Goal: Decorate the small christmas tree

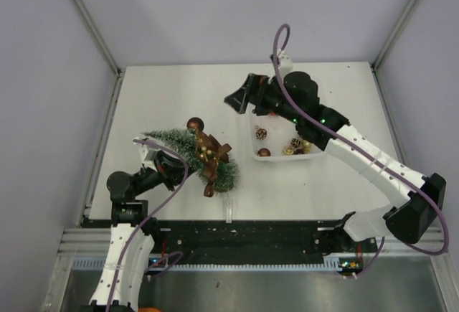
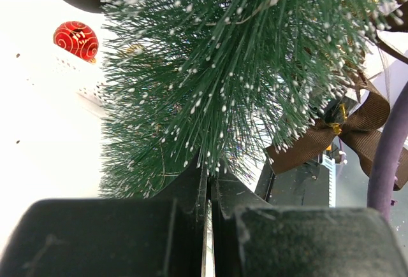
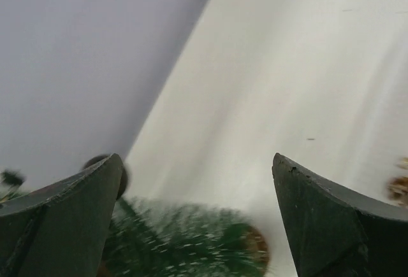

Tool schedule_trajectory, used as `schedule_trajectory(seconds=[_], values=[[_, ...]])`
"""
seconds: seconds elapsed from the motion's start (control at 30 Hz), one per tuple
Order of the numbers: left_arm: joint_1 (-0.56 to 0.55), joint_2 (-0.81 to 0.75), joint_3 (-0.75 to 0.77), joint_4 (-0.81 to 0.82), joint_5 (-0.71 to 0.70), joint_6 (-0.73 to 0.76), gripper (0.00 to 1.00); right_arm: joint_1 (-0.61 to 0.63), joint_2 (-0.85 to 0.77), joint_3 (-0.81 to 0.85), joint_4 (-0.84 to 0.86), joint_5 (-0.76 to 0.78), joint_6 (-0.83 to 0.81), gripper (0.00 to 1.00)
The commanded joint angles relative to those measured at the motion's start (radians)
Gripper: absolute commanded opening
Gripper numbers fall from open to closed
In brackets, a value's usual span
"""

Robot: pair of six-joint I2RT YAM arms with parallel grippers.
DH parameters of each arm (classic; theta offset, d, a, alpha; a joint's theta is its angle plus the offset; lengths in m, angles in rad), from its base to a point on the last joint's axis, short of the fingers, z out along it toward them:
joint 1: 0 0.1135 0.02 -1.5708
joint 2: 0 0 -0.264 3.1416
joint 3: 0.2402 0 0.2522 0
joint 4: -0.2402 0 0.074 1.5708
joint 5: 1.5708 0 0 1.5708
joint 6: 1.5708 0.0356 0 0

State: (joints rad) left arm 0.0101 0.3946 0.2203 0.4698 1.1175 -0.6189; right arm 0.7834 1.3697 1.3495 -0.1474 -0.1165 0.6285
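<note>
Left gripper (image 2: pixel 207 176) was clamped shut with its tips at the bristles of the small christmas tree (image 1: pixel 183 145), which I saw held tilted in the air at lower left centre of the top view, while the right gripper (image 3: pixel 196 157) hung wide open over the table (image 1: pixel 172 97), up and right of the tree.

The tree (image 2: pixel 210 67) has stiff, plastic-looking bristles with tips frosted white. The bow (image 2: pixel 347 134) is brown cloth, faintly shiny. The red bauble (image 2: pixel 76 39) is glossy. My left fingers (image 2: pixel 188 191) are matt black.
</note>
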Motion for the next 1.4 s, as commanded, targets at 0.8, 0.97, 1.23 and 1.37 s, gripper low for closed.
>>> schedule_trajectory(seconds=[0.8, 0.97, 1.23, 1.37], values=[[-0.006, 0.01, 0.005, 0.039, -0.013, 0.022, 0.0, -0.44, 0.453, -0.047, -0.336, 0.676, 0.12, 0.89], [-0.006, 0.012, 0.005, 0.043, -0.015, 0.018, 0.0, -0.457, 0.491, -0.029, -0.296, 0.692, 0.088, 0.81], [-0.006, 0.01, 0.005, 0.04, -0.018, 0.016, 0.0, -0.457, 0.522, -0.021, -0.242, 0.729, 0.102, 0.64], [-0.006, 0.01, 0.005, 0.04, -0.016, 0.015, 0.0, -0.457, 0.511, -0.044, -0.201, 0.738, 0.119, 0.62]])
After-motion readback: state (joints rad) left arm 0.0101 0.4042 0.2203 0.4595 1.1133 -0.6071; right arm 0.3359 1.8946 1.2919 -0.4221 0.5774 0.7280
